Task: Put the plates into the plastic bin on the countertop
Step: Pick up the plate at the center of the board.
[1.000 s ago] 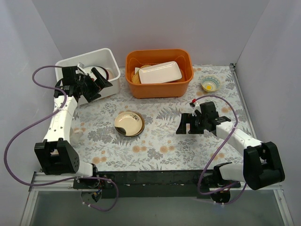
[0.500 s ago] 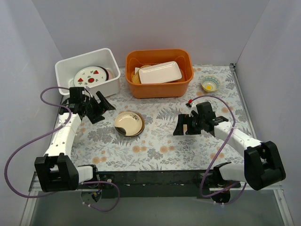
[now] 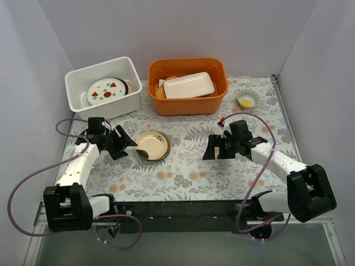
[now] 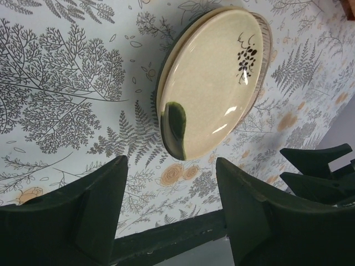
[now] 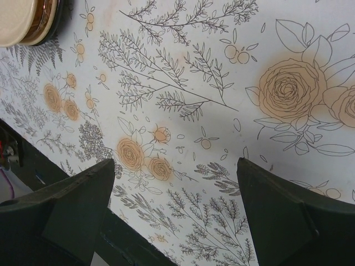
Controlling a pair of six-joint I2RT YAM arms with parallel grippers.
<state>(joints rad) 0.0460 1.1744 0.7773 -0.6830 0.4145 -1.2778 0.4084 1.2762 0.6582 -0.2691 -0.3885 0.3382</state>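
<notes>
Since earlier: left gripper [image 3: 123, 145] pulled back from plastic bin [image 3: 75, 83], now low beside plate stack [image 3: 152, 145] on countertop [image 3: 188, 172]; right gripper [image 3: 209, 149] edged left.
Top: plastic bin holds red-marked plate [image 3: 105, 91]; dark item [image 3: 128, 86] behind it unclear. Orange tub [image 3: 222, 88] holds white dish [image 3: 188, 85], plates beneath mostly hidden. Small bowl [image 3: 248, 99] far right. Plate stack between grippers.
Left wrist: left gripper [image 4: 171, 166] fingers spread, empty. Cream plate [image 4: 213, 77] tops plate stack just ahead; lower plates show rims only.
Right wrist: right gripper [image 5: 176, 166] fingers apart, empty, over bare countertop [image 5: 222, 83]. Plate stack [image 5: 22, 19] cut off at top-left corner.
</notes>
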